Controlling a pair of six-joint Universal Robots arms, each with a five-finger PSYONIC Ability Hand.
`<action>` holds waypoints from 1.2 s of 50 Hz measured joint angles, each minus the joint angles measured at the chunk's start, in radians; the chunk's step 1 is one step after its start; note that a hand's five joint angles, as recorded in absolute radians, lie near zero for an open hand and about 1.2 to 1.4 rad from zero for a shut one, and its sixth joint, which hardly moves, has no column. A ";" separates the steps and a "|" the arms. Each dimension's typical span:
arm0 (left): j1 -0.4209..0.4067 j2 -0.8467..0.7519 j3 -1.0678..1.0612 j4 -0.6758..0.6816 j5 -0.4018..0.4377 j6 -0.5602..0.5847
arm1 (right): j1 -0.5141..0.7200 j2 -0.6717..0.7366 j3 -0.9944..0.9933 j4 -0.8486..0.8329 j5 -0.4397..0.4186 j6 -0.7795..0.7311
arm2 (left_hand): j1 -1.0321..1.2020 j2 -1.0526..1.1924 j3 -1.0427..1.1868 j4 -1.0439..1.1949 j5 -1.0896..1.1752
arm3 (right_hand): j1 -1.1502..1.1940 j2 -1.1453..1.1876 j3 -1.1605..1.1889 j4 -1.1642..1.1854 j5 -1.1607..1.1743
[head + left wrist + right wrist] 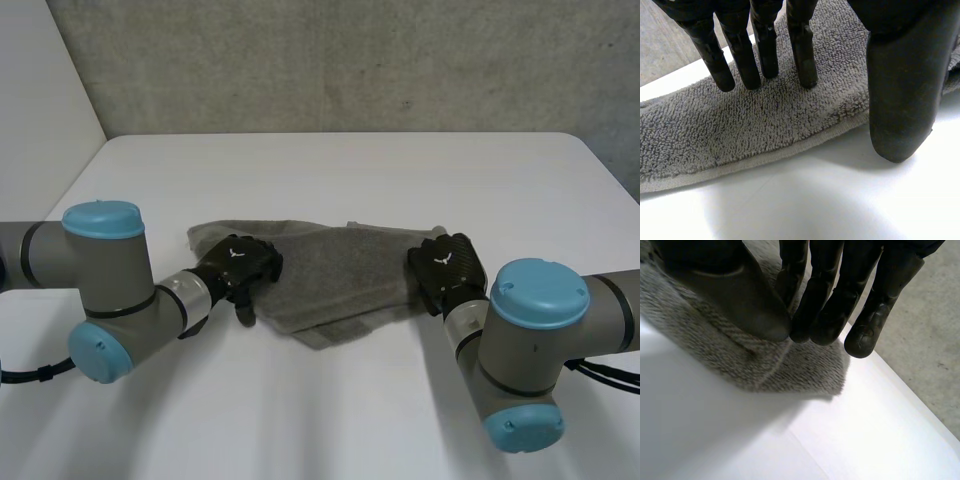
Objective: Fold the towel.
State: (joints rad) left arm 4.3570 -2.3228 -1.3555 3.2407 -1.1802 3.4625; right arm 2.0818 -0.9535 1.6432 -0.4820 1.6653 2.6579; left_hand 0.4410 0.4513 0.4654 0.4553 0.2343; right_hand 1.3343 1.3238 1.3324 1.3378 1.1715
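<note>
Where the head view looks down on me, the grey towel [335, 275] lies rumpled in the middle of the white worktop [330, 170], partly doubled over itself, with a lower layer showing at its near edge. My left hand [240, 265] sits at the towel's left end and my right hand [445, 268] at its right end, each arm coming in from its own side and the cloth lying between them. A grey wall [350, 60] stands behind the worktop's far edge. From my left wrist, the fingers [765, 55] reach out straight and set their tips on the towel's pile, just inside a hemmed edge. The thumb [902, 100] hangs apart from them, beyond that edge and over bare worktop, so this hand is spread wide and grips nothing, only touching the cloth. Whether the thumb tip touches the worktop I cannot tell. From my right wrist, the thumb lies over a corner of the towel and the fingers curl in to meet its tip, so this hand is closed in a pinch on the cloth at that corner. The corner's edge stands a little off the worktop, with shadow beneath it, and past the worktop's edge grey floor [925, 340] shows.
</note>
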 measured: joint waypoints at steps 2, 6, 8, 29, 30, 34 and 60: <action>-0.003 -0.001 0.001 0.004 -0.002 -0.002 | -0.009 0.003 -0.002 -0.002 -0.001 -0.001 | 0.000 0.000 0.000 0.000 0.001 | 0.000 0.000 0.000 0.000 0.000; -0.012 -0.004 0.001 0.019 -0.006 -0.006 | -0.019 0.008 -0.004 -0.001 -0.001 -0.002 | 0.000 0.000 0.000 0.000 0.006 | -0.172 -0.163 -0.168 -0.175 -0.186; -0.015 -0.006 0.001 0.026 -0.008 -0.006 | -0.021 0.008 -0.004 0.003 -0.001 -0.002 | 0.000 0.000 0.000 0.000 0.010 | -0.381 -0.375 -0.377 -0.366 -0.383; -0.019 -0.003 0.003 0.045 -0.046 -0.015 | -0.096 -0.048 0.006 0.044 -0.011 0.020 | 0.145 0.127 0.108 0.121 0.171 | -0.737 -0.695 -0.726 -0.725 -0.777; -0.020 -0.003 0.002 0.045 -0.046 -0.015 | -0.098 -0.045 0.004 0.043 -0.013 0.022 | 0.193 0.166 0.145 0.160 0.215 | -0.737 -0.695 -0.726 -0.725 -0.776; -0.027 -0.002 0.002 0.045 -0.046 -0.023 | -0.113 -0.013 -0.016 0.040 -0.039 0.051 | 0.516 0.515 0.492 0.505 0.542 | -0.737 -0.695 -0.726 -0.725 -0.761; -0.029 0.100 0.002 0.042 -0.045 -0.121 | -0.116 0.032 -0.105 0.197 -0.133 0.334 | 0.845 0.870 0.851 0.899 0.890 | -0.043 0.008 0.002 0.000 -0.016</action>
State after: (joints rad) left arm 4.3275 -2.2224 -1.3533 3.2825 -1.2257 3.3415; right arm 1.9653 -0.9218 1.5381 -0.2847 1.5323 2.9918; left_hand 1.2861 1.3210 1.3168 1.3542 1.1248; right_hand 1.2910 1.3323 1.3346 1.3376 1.1552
